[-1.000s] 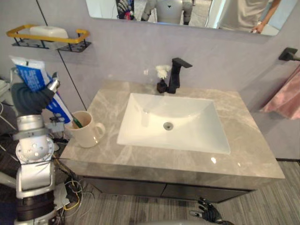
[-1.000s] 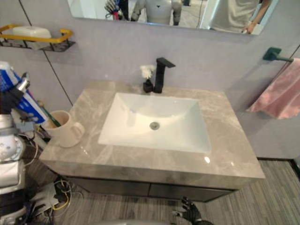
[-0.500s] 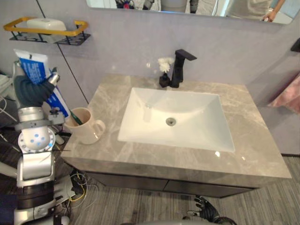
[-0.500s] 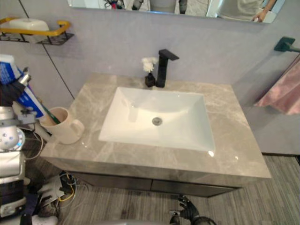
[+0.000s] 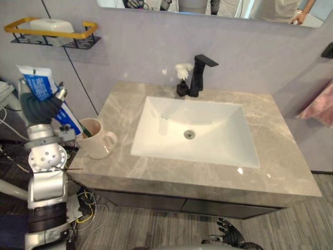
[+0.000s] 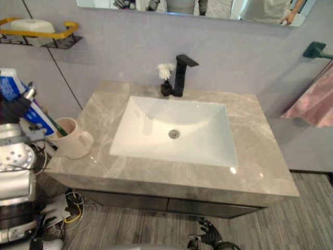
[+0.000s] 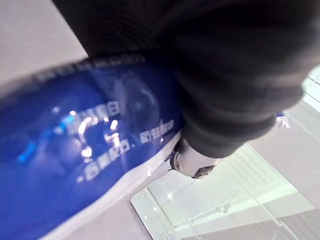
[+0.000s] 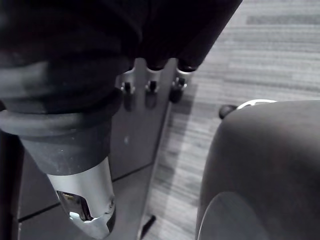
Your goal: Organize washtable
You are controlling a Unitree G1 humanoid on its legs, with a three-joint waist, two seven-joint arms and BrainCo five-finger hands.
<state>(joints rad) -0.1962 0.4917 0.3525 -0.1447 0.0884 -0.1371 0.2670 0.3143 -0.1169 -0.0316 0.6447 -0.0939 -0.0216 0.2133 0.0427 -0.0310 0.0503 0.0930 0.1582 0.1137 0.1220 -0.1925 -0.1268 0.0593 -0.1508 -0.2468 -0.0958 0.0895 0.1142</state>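
As I read the head cameras, the left hand (image 5: 40, 108) was raised off the left end of the countertop (image 5: 281, 166), its fingers curled round a blue-and-white toothpaste tube (image 5: 37, 83). The tube was tilted, upper end toward the wall, lower end down by the rim of a cream mug (image 5: 98, 146). I could not tell whether the tube touched the mug or reached inside it. The left wrist view showed the tube's blue face (image 7: 75, 165) pressed against the hand's dark cover.

Containers, as observed:
- The mug stood upright on the countertop's left front corner, handle toward the basin. A thin dark-green item (image 5: 86, 134) leaned inside it; it was too small to identify.
- The white basin (image 5: 208, 117) held nothing but its drain (image 5: 189, 134).
- A yellow-railed wall shelf (image 5: 52, 34) above the left hand carried one white block (image 5: 51, 24).
- A small black vase (image 5: 180, 91) holding a white flower stood just beside the black faucet (image 5: 197, 75) at the back edge.

A pink towel (image 5: 320, 107) hung at the far right.

The right hand (image 5: 231, 239) hung low in front of the cabinet, near the floor. Its fingers (image 8: 150, 86) were relaxed and held nothing.
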